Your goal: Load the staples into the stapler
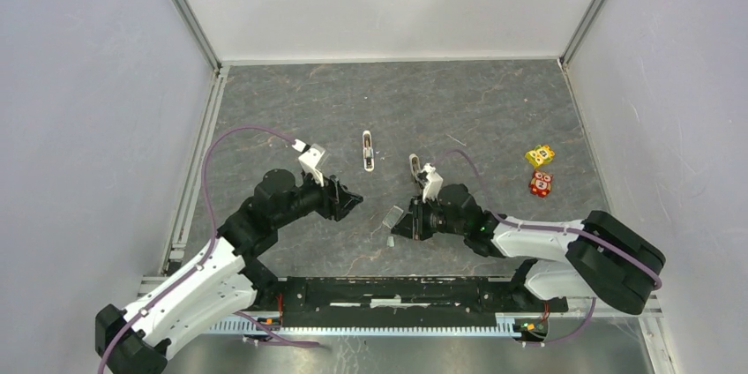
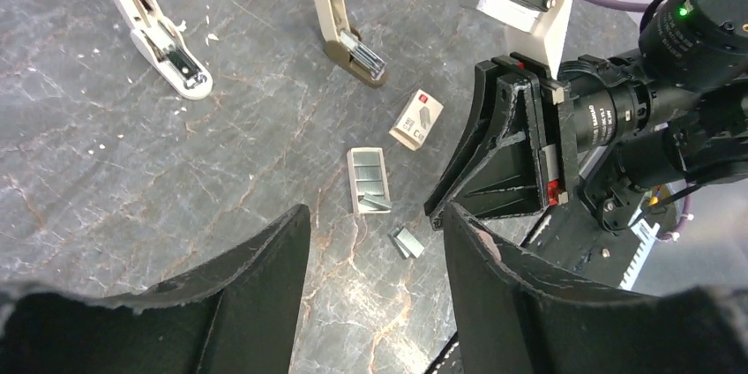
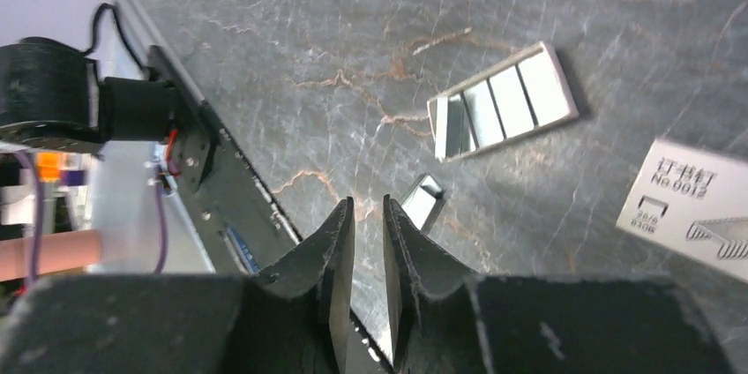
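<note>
Lying flat, white stapler (image 1: 368,149) — long axis near-to-far.

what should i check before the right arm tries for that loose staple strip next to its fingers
1. Right gripper open for a pick: not ok, shut, holding nothing.
2. Loose staple strip within reach: ok, flat on the table beside the gripper's tips.
3. Left gripper out of the way: ok, open, empty, off to the side.
4. White stapler opened: ok, its metal track shows.
5. Staples already in that track: cannot tell.
</note>
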